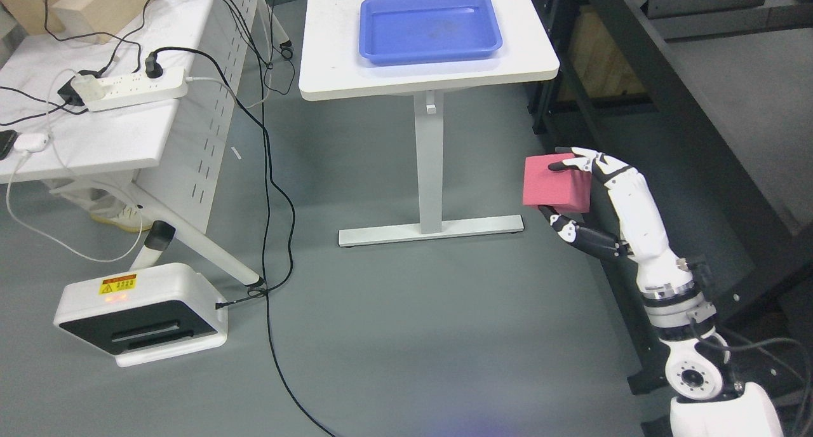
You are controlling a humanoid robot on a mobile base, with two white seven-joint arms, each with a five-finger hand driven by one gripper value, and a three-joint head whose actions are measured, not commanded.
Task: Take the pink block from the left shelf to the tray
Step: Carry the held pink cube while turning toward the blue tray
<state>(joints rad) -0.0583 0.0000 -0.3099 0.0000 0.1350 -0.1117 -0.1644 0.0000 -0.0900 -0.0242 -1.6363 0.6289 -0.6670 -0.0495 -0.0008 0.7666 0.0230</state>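
A grey floor (406, 335) is filling most of the frame, and a dark shelf (730, 107) is running down the right side. At the upper middle a white table (330, 37) is standing on a single post, carrying a blue tray (430, 56) that is lying empty. Another white table (76, 138) at the upper left is bearing a power strip (130, 89) and tangled cables, with a white box-like device (143, 313) sitting on the floor below it. From the lower right the right arm is reaching up, and the right hand (571, 195) is clasping the pink block (556, 183), fingers over its top edge and thumb beneath it. The block is hanging in the air at the right middle of the frame, just beside the shelf and well apart from the tray. The left arm is not showing. The pick seems done and the carry is in hand; the next move calls for swinging the block up and leftward over the table edge, then lowering it inside the tray rim before the fingers let go.
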